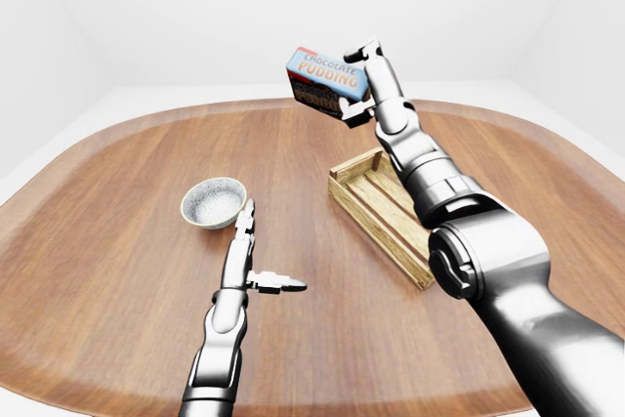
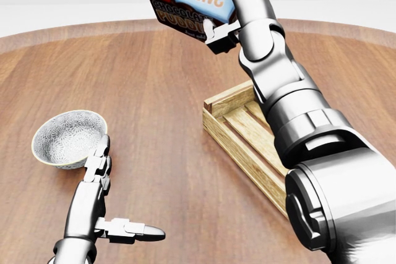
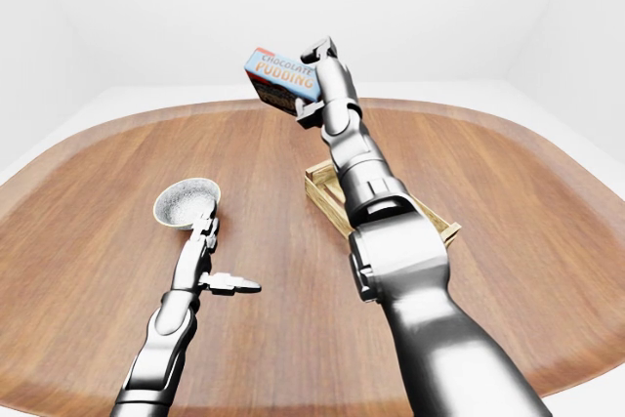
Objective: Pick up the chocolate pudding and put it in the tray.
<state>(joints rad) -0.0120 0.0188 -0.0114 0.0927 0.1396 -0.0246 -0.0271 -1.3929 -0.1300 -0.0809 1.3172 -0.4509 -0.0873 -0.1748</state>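
The chocolate pudding box [image 2: 189,3], blue on top with dark sides, is held high above the table near the top of the head view. My right hand [image 2: 221,1] is shut on its right end. The wooden tray [image 2: 238,129] lies on the table below and to the right of the box, much of it hidden behind my right arm. My left hand [image 2: 104,180] rests low at the lower left, fingers stretched out open, holding nothing.
A small patterned bowl [image 2: 68,138] sits on the round wooden table [image 1: 117,231] just above my left hand's fingertips. White walls surround the table.
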